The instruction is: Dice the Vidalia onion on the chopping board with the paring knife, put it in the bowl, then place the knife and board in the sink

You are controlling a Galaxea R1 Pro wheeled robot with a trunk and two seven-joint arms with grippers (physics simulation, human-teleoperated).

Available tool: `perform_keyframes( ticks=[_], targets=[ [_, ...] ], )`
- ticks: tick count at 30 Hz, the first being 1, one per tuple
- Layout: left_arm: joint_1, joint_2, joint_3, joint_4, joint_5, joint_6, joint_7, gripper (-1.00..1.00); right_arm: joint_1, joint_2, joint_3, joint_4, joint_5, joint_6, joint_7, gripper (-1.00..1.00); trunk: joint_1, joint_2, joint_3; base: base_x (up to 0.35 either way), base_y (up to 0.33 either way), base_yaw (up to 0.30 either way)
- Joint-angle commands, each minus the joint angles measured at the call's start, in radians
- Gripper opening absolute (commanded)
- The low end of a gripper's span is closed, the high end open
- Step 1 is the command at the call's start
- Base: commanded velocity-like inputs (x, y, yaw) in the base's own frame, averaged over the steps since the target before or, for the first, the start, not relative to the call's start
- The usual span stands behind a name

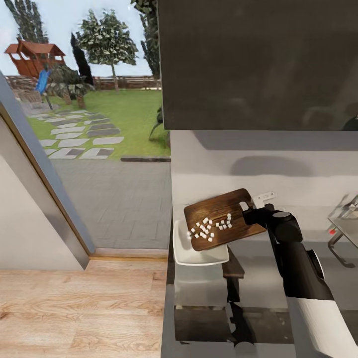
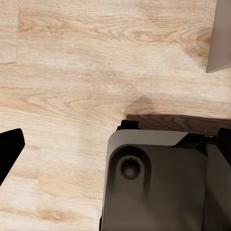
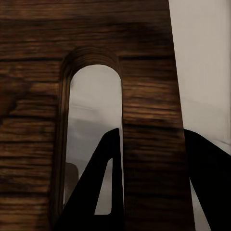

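Right arm [image 1: 298, 268] is stretched forward from the near right, wrist rolled, right gripper [image 1: 250, 215] clamped on the handle end of the chopping board [image 1: 219, 219] and holding it tilted, left edge lower. Right wrist view: one dark finger [image 3: 96, 187] behind the handle slot, the other past the board's edge. Left gripper: one dark fingertip [image 2: 9, 149] over the floor, state unclear.

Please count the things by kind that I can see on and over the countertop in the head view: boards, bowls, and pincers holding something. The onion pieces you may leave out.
Chopping board: 1, lifted and tilted, with diced onion on it
White bowl: 1, under the board's lower end
Right pincer gripping the board: 1
Total: 3
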State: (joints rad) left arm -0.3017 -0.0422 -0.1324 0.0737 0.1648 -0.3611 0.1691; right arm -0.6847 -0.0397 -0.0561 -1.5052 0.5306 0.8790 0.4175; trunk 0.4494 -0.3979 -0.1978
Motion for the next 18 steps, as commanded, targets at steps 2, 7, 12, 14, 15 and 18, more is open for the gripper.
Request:
perform_keyframes(
  ticks=[2, 7, 12, 14, 15, 18],
  targets=[
    [-0.002, -0.001, -0.009, 0.005, 0.009, -0.007, 0.001, 1.0, -0.001, 0.0, 0.001, -0.001, 0.009, 0.003, 0.009, -1.0, 0.001, -0.002, -0.002, 0.0, 0.0, 0.0],
    [-0.002, -0.001, -0.009, 0.005, 0.009, -0.007, 0.001, 1.0, -0.001, 0.0, 0.002, -0.001, 0.009, 0.003, 0.008, -1.0, 0.001, -0.002, -0.002, 0.0, 0.0, 0.0],
    [-0.002, -0.001, -0.009, 0.005, 0.009, -0.007, 0.001, 1.0, -0.002, 0.0, 0.002, -0.001, 0.009, 0.003, -0.023, -1.0, 0.001, -0.002, -0.002, 0.0, 0.0, 0.0],
    [-0.002, -0.001, -0.009, 0.005, 0.009, -0.007, 0.001, 1.0, -0.002, 0.008, 0.002, 0.0, 0.008, 0.003, -0.043, -1.0, 0.001, -0.002, -0.002, 0.0, 0.0, 0.0],
    [-0.002, -0.001, -0.009, 0.005, 0.009, -0.007, 0.001, 1.0, -0.002, 0.013, 0.002, 0.0, 0.008, 0.003, -0.049, -1.0, 0.001, -0.002, -0.002, 0.0, 0.0, 0.0],
    [-0.002, -0.001, -0.009, 0.005, 0.009, -0.007, 0.001, 1.0, -0.002, 0.019, 0.002, 0.0, 0.008, 0.003, -0.056, -1.0, 0.001, -0.002, -0.002, 0.0, 0.0, 0.0]
  ],
)
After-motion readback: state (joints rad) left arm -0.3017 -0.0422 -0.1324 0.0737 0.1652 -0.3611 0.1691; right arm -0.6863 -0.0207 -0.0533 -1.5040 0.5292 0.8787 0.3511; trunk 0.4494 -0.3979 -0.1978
